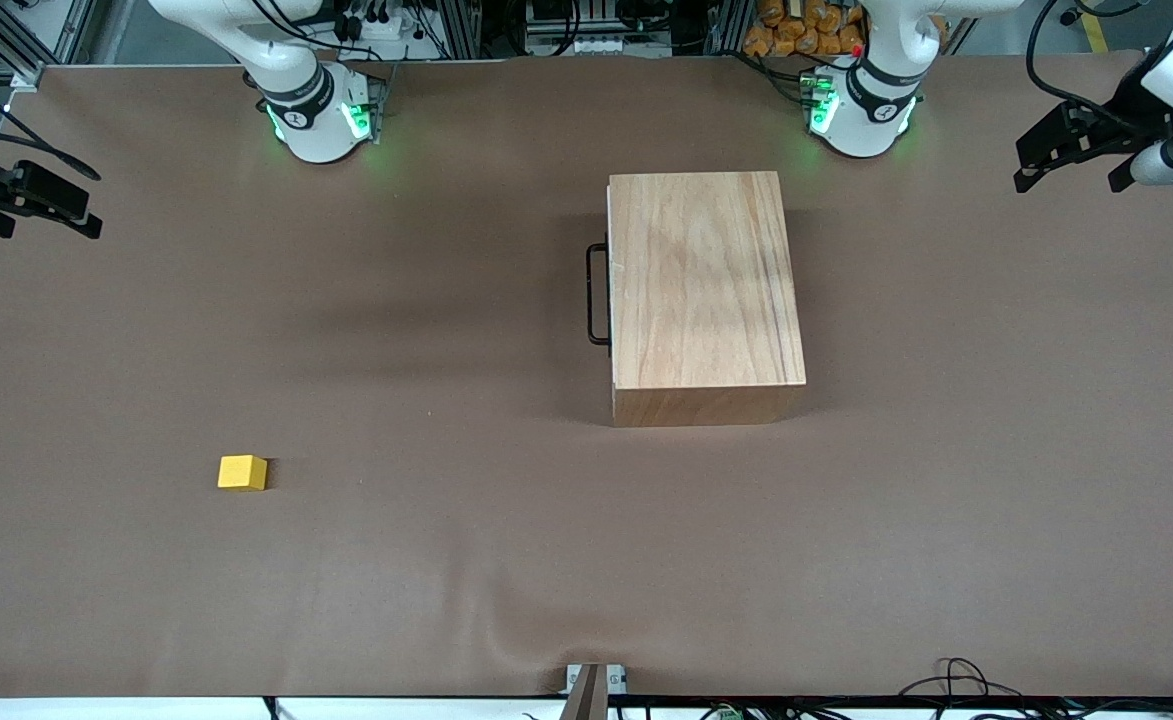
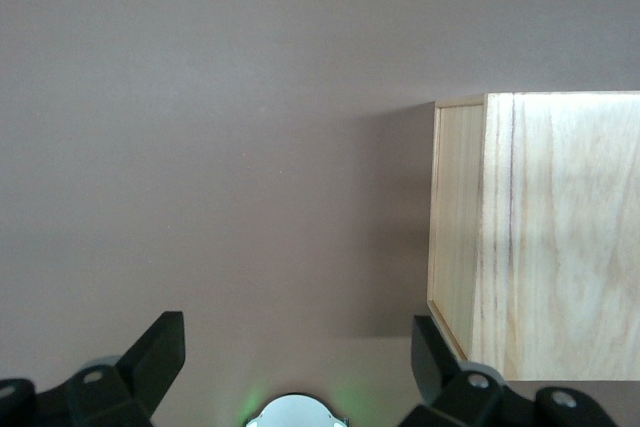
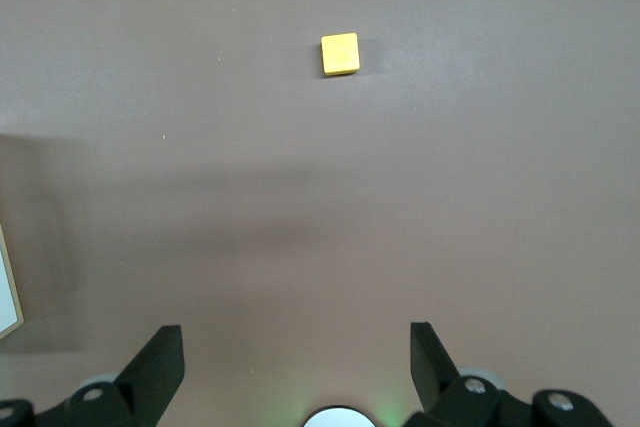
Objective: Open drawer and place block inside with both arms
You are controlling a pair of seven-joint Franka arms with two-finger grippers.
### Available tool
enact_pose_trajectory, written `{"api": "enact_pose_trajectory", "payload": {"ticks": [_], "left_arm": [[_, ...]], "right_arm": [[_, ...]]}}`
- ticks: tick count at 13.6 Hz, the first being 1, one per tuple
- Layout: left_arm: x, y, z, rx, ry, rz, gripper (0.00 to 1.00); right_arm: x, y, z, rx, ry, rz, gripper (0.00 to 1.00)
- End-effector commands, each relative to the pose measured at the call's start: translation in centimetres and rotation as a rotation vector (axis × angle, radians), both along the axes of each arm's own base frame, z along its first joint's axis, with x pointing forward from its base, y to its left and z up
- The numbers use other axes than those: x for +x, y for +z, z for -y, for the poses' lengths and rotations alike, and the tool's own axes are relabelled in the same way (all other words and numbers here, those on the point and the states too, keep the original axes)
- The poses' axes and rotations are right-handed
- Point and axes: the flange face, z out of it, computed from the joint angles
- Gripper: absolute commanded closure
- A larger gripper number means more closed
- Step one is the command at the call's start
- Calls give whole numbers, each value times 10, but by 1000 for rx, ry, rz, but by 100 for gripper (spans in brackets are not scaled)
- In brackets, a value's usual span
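Observation:
The large light-wood box [image 1: 706,300] stands in the middle of the table, and its drawer is shut. Only the drawer's thin white front edge [image 1: 611,290] and black wire handle [image 1: 596,295] show, facing the right arm's end. The small yellow block [image 1: 243,472] lies on the table nearer to the front camera, toward the right arm's end. It also shows in the right wrist view [image 3: 340,53]. My left gripper [image 1: 1071,165] is open and empty over the left arm's end of the table. In the left wrist view [image 2: 295,347] the box [image 2: 540,237] shows beside it. My right gripper [image 1: 46,215] is open and empty in the right wrist view [image 3: 297,352], over the right arm's end.
A brown cloth [image 1: 446,350] covers the table and wrinkles near its front edge [image 1: 506,640]. The two green-lit arm bases [image 1: 321,115] [image 1: 861,110] stand along the edge farthest from the front camera. A corner of the drawer front [image 3: 8,297] shows in the right wrist view.

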Motion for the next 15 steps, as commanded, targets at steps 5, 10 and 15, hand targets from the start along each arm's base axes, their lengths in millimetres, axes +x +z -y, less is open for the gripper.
{"api": "enact_pose_trajectory", "payload": {"ticks": [5,10,15], "left_arm": [[12,8,9,21,-3,0,0],[31,-7,65,17,5,-21,0],[53,-28,170,-15,11,-55,0]], "right_arm": [[-2,0,5,-14,-5,-1,0],[-3,0,13,-12,-20,-1,0],[-4,2,27,-14,-47,5,0]]}}
